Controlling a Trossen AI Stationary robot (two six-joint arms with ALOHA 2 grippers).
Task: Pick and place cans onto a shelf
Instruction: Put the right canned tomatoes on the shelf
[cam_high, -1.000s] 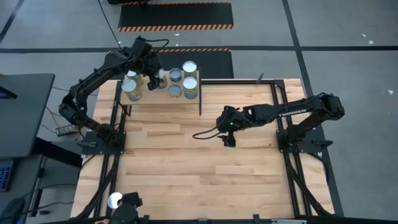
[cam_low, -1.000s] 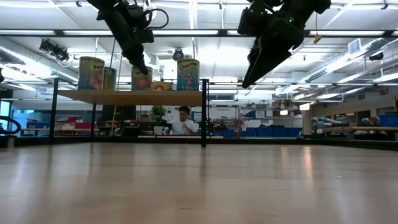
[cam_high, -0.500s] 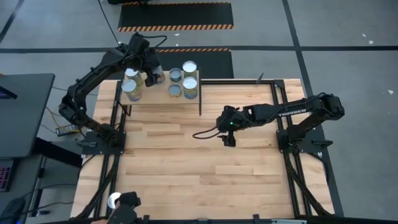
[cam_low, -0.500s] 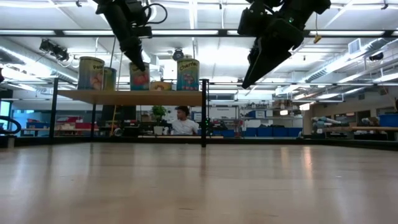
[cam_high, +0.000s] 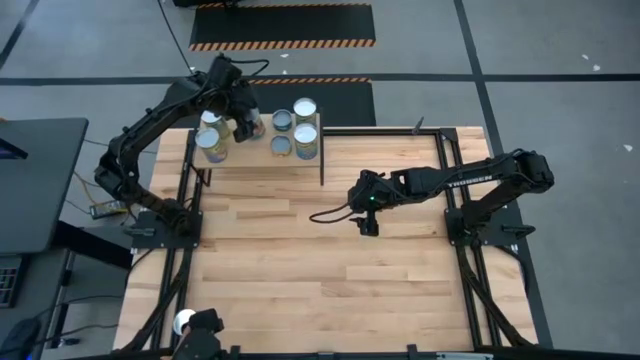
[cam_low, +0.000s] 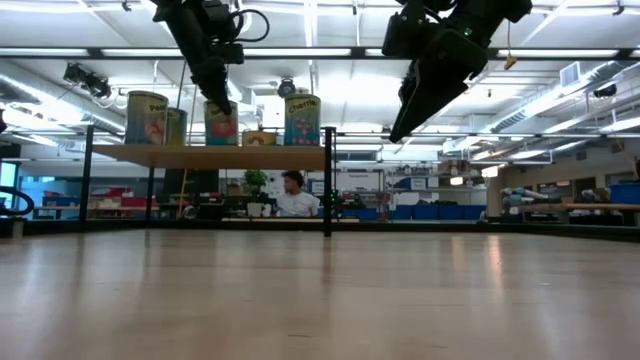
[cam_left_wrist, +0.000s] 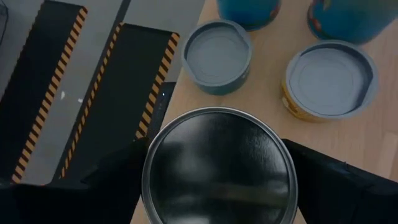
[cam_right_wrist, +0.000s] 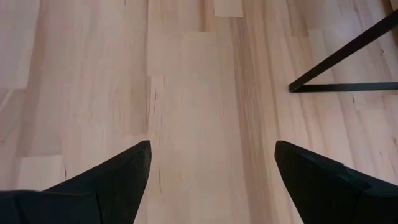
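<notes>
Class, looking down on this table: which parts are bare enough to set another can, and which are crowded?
Bare: the tabletop in front of the shelf, either side of the right pincer. Crowded: the shelf's back, where cans cluster around the left pincer.

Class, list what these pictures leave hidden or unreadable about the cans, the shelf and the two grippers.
- High view: the left gripper covers one can; whether it grips it is unclear.
- Left wrist view: that can hides the shelf beneath; edges crop two blue cans.
- Low view: middle can labels too small to read.
- Right gripper: open, empty.
</notes>
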